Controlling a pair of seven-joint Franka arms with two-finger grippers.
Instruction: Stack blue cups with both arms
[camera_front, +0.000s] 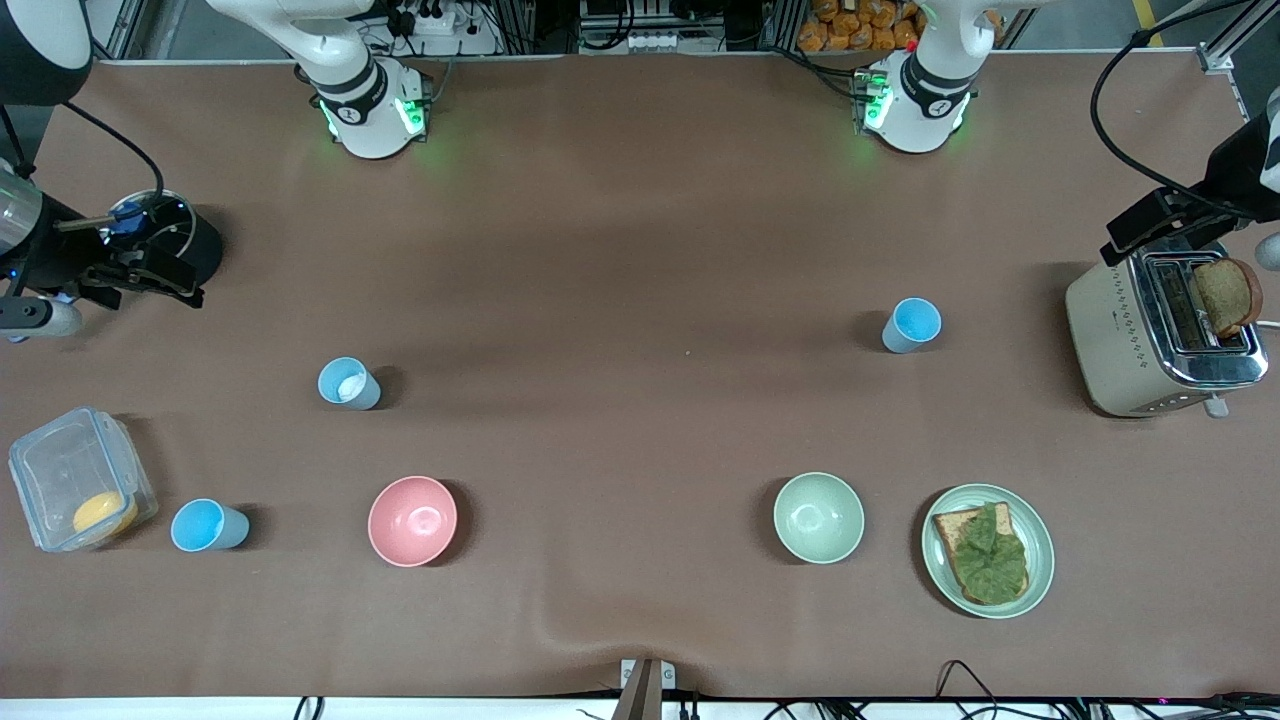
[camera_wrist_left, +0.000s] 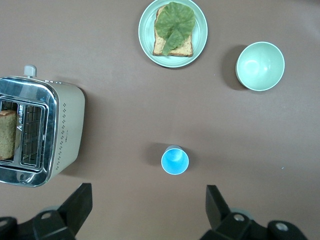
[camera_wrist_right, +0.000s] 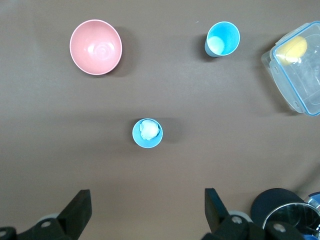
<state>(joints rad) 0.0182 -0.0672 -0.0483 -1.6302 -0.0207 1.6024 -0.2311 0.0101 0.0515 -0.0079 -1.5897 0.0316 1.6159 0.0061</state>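
Observation:
Three blue cups stand upright and apart on the brown table. One cup (camera_front: 911, 325) (camera_wrist_left: 175, 161) is near the toaster, toward the left arm's end. A second cup (camera_front: 349, 383) (camera_wrist_right: 147, 133) holds something white. A third cup (camera_front: 208, 526) (camera_wrist_right: 223, 38) stands beside the clear container, nearer the front camera. My left gripper (camera_wrist_left: 148, 194) is open and empty, high over bare table next to the first cup. My right gripper (camera_wrist_right: 146, 196) is open and empty, high over bare table next to the second cup. Both grippers show in the front view.
A pink bowl (camera_front: 412, 520) and a pale green bowl (camera_front: 818, 517) sit near the front edge. A plate (camera_front: 1040, 545) holds toast with lettuce. A toaster (camera_front: 1120, 340) holds bread. A clear container (camera_front: 60, 470) and a dark appliance (camera_front: 190, 245) stand at the right arm's end.

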